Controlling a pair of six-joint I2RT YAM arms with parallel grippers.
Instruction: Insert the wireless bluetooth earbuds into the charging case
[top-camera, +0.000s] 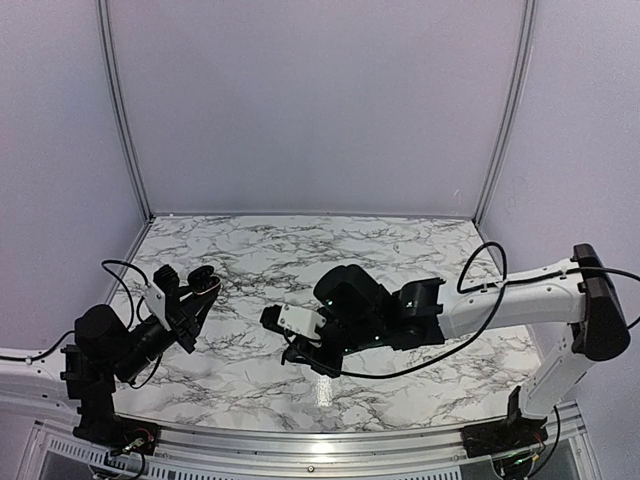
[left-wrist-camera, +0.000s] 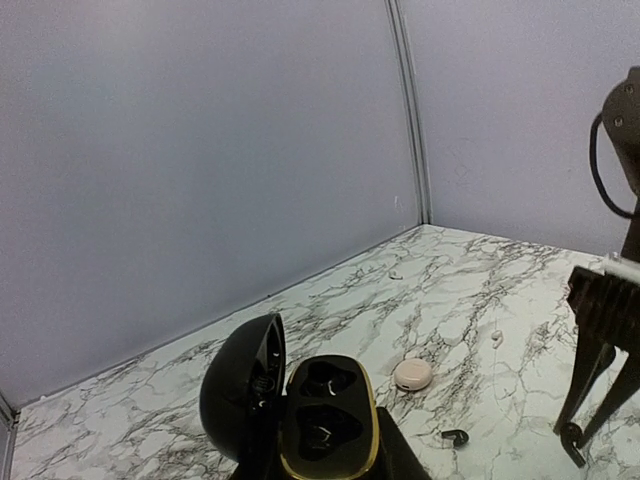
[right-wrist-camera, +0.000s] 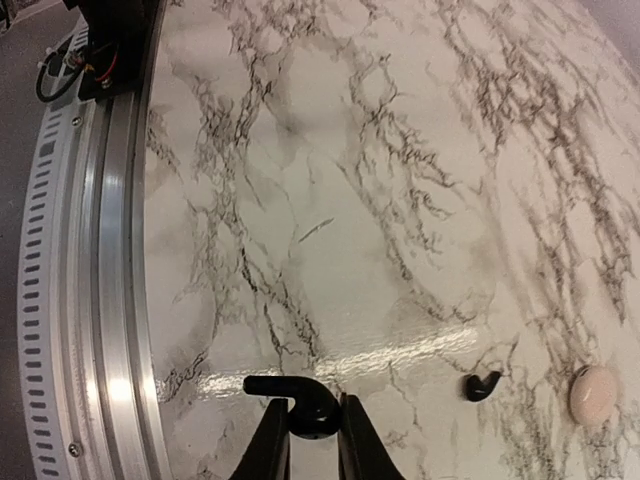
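Two tiny black curved earbuds are out of their case, as far as we can see. One earbud is pinched between the fingertips of the right gripper, whose jaws are clenched on it. It is held well above the white, grey-veined marble table, not touching it. Its stem pokes out to the left in the right wrist view. The other earbud lies on the marble between that gripper and a small cream-white rounded pebble-like object, apart from both.

The left gripper is clenched on the glossy black charging case with a gold rim, held up off the table on its left side. Its domed lid stands open, and we see two dark hollows inside. Whether anything sits in them we cannot tell.
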